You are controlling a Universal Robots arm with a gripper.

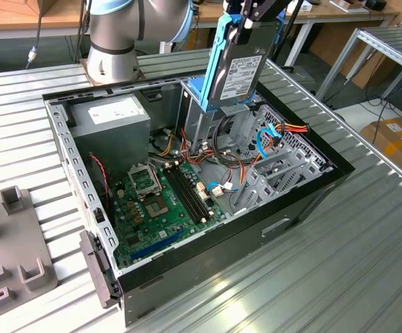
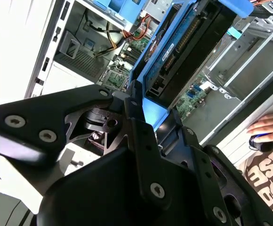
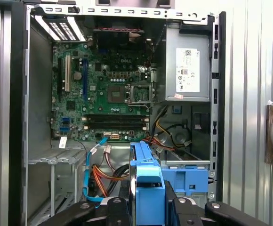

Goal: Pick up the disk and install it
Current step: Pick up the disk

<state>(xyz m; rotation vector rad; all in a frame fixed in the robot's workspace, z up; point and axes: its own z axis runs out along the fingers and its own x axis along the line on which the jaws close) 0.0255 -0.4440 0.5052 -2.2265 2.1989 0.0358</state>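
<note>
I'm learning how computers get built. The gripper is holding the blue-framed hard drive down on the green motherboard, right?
Not quite. The gripper does hold the blue-framed hard drive, but not on the green motherboard: the exterior view shows it up in the air, above the metal drive cage.

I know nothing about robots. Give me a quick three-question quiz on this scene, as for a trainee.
1. True or false: the black claw grips the flat grey hard drive in its bright blue plastic caddy.
2. The hard drive is: A lying flat, released; B held on end over the open black metal computer case; C slotted fully out of sight.
3. Fill in: the large flat circuit board inside the case is ___ in colour.
Key: 1 true; 2 B; 3 green.
</note>
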